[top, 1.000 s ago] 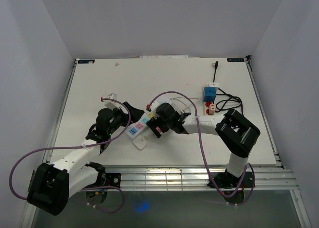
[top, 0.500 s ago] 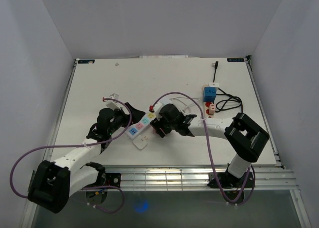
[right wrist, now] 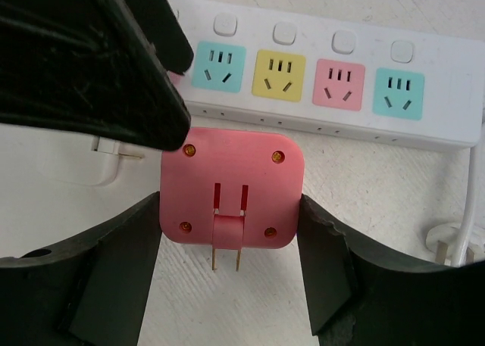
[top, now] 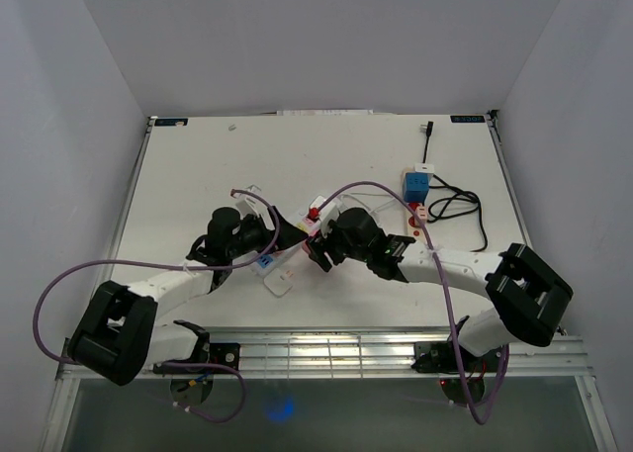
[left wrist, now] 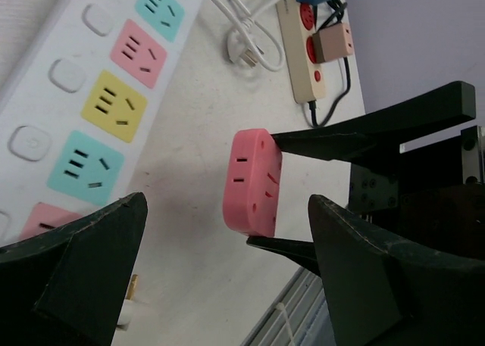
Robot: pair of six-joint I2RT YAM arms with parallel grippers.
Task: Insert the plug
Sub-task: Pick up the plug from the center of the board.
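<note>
The plug [right wrist: 231,183] is a pink square block with two brass prongs, and my right gripper [right wrist: 229,210] is shut on its two sides. Its prongs point away from the white power strip [right wrist: 303,104], which has coloured sockets and lies just beyond. In the left wrist view the plug [left wrist: 254,183] hangs between the right gripper's black fingers [left wrist: 364,138], beside the strip [left wrist: 76,96]. My left gripper [left wrist: 227,206] stands wide open with nothing in it, right next to the plug. From above, both grippers [top: 272,225] [top: 318,244] meet over the strip [top: 265,264].
A white plug [right wrist: 106,145] with its cord lies beside the strip. Further right are a beige strip with red switches [top: 417,215], a blue adapter [top: 415,186] and a coiled black cable [top: 455,205]. White walls close in the table on three sides.
My right gripper has closed on the pink plug and lifted it. My left gripper has moved right, closer to the plug, and stays open.
</note>
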